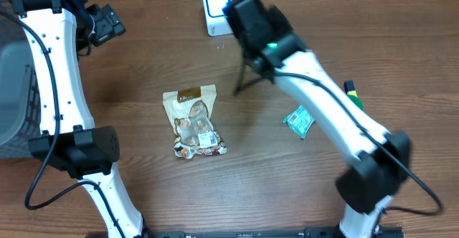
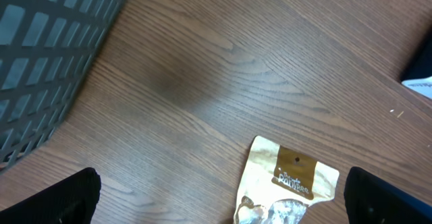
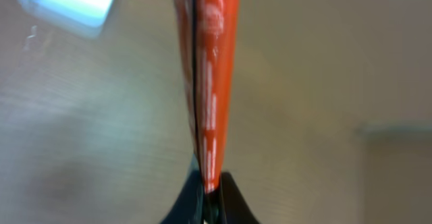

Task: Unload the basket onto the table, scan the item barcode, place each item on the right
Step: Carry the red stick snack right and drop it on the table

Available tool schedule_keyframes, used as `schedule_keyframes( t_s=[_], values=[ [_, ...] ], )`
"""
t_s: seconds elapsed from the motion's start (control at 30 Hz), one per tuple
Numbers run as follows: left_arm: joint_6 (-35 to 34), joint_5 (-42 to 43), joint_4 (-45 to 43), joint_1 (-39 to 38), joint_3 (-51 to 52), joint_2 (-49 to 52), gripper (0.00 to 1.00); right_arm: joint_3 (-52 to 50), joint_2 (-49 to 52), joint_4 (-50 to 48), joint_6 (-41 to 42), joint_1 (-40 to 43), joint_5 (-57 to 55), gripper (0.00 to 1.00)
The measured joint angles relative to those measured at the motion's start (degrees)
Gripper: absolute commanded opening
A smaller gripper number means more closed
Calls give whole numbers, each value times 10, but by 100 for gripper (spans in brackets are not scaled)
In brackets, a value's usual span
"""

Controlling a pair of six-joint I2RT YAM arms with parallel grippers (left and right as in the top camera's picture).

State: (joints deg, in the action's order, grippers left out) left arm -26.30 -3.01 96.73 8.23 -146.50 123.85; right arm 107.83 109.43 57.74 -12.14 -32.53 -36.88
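Our right hand (image 3: 209, 196) pinches the thin orange packet (image 3: 209, 75) just beside the white scanner (image 1: 214, 10), our left hand (image 1: 107, 24) spread well away from it; next, we judge, it gets put down at the right, by the blue packet.

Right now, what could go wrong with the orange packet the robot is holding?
1. The right gripper pinches the orange packet only at one thin end, so it might slip or flop over.
2. The scanner sits off to one side of the packet, so the barcode may not face it and the scan could miss.
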Motion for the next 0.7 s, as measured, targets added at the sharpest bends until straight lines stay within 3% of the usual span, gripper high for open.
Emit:
schedule_keyframes(
  t_s=[0.13, 0.27, 0.3, 0.4, 0.43, 0.47, 0.7],
  values=[
    [0, 0, 0, 0, 0, 0, 100, -1, -20, 194, 95, 40, 122, 4],
    [0, 0, 0, 0, 0, 0, 100, -30, -11, 282, 142, 91, 217, 4],
    [0, 0, 0, 0, 0, 0, 100, -42, -10, 287, 149, 104, 236, 6],
    [0, 0, 0, 0, 0, 0, 100, -85, -10, 284, 163, 139, 275, 24],
    [0, 0, 0, 0, 0, 0, 100, -97, -9, 280, 166, 147, 280, 38],
    [0, 0, 0, 0, 0, 0, 100, -110, -9, 279, 168, 154, 286, 44],
    [0, 0, 0, 0, 0, 0, 100, -158, -8, 208, 179, 190, 321, 51]
  ],
)
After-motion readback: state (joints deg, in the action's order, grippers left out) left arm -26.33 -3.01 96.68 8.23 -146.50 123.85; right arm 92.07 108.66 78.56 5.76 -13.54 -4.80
